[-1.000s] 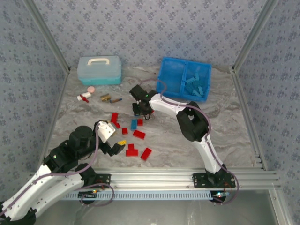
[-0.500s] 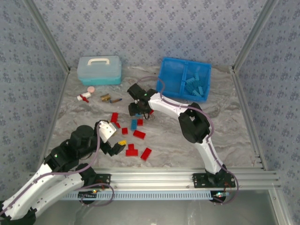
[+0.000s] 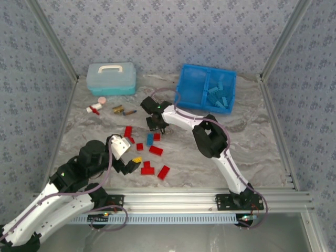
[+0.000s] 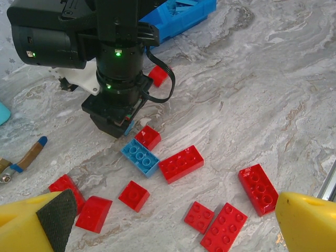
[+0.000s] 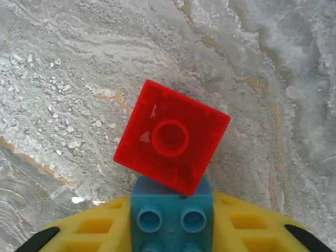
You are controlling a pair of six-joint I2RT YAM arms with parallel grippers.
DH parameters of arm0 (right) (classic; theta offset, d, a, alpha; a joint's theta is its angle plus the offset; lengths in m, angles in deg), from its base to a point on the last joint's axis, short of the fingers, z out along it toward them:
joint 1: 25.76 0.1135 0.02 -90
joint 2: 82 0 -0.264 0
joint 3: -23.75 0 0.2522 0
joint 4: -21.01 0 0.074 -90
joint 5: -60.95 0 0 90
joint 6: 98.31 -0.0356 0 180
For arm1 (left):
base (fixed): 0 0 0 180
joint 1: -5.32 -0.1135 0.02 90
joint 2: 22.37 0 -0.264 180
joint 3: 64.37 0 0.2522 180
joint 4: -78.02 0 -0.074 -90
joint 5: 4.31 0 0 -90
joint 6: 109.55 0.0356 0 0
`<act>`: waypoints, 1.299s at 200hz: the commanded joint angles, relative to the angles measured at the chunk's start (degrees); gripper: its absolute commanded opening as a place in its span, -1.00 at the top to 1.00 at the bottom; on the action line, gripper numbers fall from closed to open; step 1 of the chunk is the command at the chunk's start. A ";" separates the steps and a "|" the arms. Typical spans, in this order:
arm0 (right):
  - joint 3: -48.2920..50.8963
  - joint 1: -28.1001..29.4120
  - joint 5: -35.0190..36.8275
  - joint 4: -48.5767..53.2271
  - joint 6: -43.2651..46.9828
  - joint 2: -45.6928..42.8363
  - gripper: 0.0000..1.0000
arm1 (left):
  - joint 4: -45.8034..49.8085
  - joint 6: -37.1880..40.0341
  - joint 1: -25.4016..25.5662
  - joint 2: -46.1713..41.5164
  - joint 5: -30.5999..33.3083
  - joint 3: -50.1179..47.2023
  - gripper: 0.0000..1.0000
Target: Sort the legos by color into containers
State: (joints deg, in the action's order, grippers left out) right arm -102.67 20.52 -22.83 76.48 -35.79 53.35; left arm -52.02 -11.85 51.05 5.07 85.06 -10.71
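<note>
Several red legos (image 4: 181, 163) and one light blue lego (image 4: 139, 156) lie scattered on the marble table. My right gripper (image 3: 156, 125) points down among them, shut on a small light blue lego (image 5: 171, 207) held between its yellow fingers (image 5: 247, 226). An upturned red lego (image 5: 172, 137) rests against that brick's front edge. My left gripper (image 4: 173, 228) hovers open over the near red legos (image 3: 147, 168), nothing between its fingers. The blue tray (image 3: 192, 88) stands at the back right. Its right compartment holds several light blue legos (image 3: 219, 94); its left compartment is bare.
A pale blue lidded box (image 3: 111, 79) stands at the back left. Small odds and ends (image 3: 94, 108) and a brown piece (image 3: 123, 111) lie in front of it. An aluminium rail (image 3: 210, 197) runs along the near edge, and patterned walls close in the table.
The right gripper opened and closed again and shifted slightly left and lower over the bricks. The left arm has stayed still.
</note>
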 commanded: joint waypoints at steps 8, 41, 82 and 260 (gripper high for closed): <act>-0.25 0.34 0.91 2.90 0.30 -4.33 0.37 | 0.23 0.74 -0.30 -0.06 -0.97 0.01 -0.98; 3.87 -1.82 3.13 1.72 0.59 -14.79 0.37 | 0.20 0.75 -0.32 -0.19 -1.04 0.09 -0.98; 11.55 -9.49 8.51 -1.88 1.91 -26.40 0.36 | 0.10 0.83 -0.35 -0.46 -1.18 0.00 -0.98; 7.71 -37.32 5.85 -0.67 6.18 -17.44 -0.20 | -0.08 0.93 -0.31 -0.46 -0.31 -0.35 -0.99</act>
State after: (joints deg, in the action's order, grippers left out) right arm -91.63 -17.01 -16.10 72.81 -30.46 38.44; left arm -52.02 -11.82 51.05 5.04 84.89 -10.71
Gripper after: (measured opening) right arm 0.567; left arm 0.993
